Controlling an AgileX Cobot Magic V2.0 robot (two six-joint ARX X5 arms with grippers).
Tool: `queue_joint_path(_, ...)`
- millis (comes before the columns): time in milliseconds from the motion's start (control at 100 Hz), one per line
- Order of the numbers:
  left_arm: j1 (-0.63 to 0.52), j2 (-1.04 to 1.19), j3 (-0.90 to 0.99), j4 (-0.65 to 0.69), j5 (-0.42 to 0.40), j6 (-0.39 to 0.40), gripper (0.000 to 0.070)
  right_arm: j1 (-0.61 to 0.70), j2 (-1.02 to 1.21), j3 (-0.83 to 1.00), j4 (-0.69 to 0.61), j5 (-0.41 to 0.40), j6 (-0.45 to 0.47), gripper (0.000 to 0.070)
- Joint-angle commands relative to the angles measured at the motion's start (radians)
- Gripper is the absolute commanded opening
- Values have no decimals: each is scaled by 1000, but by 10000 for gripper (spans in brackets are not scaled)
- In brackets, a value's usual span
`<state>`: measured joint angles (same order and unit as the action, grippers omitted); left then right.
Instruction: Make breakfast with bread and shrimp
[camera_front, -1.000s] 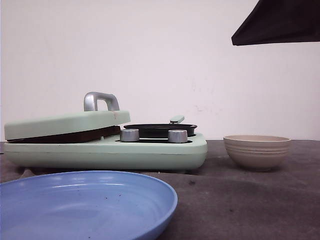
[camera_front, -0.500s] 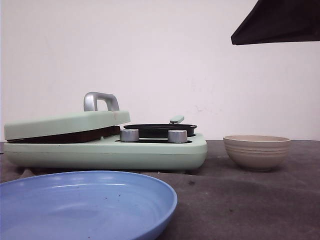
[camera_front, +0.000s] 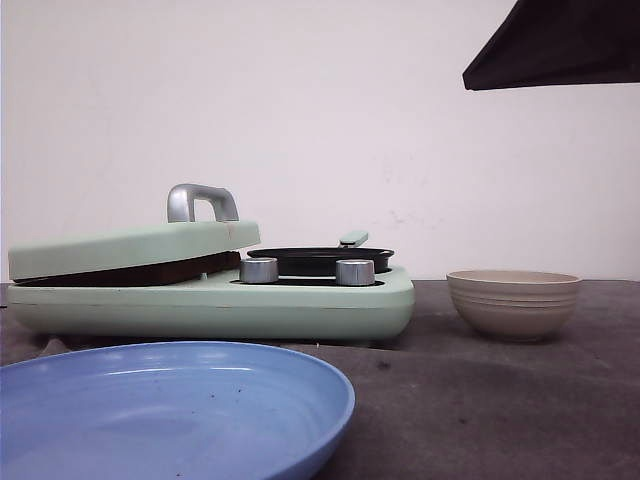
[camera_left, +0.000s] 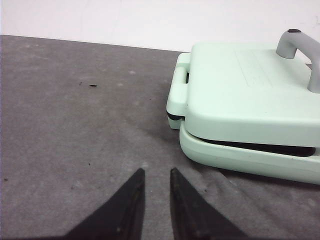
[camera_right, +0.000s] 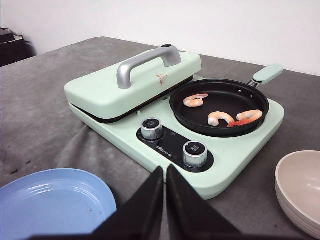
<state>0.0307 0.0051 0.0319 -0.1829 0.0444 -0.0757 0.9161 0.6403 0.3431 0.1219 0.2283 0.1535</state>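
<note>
Three shrimp lie in the black pan on the mint-green cooker, well beyond my right gripper, whose fingers sit nearly together over the grey cloth, holding nothing. My left gripper hovers beside the cooker's closed lid, its fingers slightly apart and empty (no bread shows in any view). The blue plate and beige bowl stand exactly as a second ago; nothing has shifted.
</note>
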Motion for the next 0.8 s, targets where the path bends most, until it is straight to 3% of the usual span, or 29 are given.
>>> queue_joint_path(0,1,0,-18,-4,6,11,40,11,5,5,12,1,-7,0)
queue_joint_path(160,1,0,-18,-4,6,11,40,0,-17,5,-6,12,-11,0)
queue_joint_path(230,1,0,-18,-4,6,11,40,-42,-67,5,-61,-34,-40,0)
queue_joint_path(460,1,0,-18,-4,6,11,40,-369,-209,-3,-240,-156,-286,0)
queue_joint_path(620,1,0,-18,-4,6,11,40,-580,-320,-60,-243,-256,-295,0)
queue_joint_path(790,1,0,-18,-4,6,11,40,-746,-503,-155,-277,-269,-271,0)
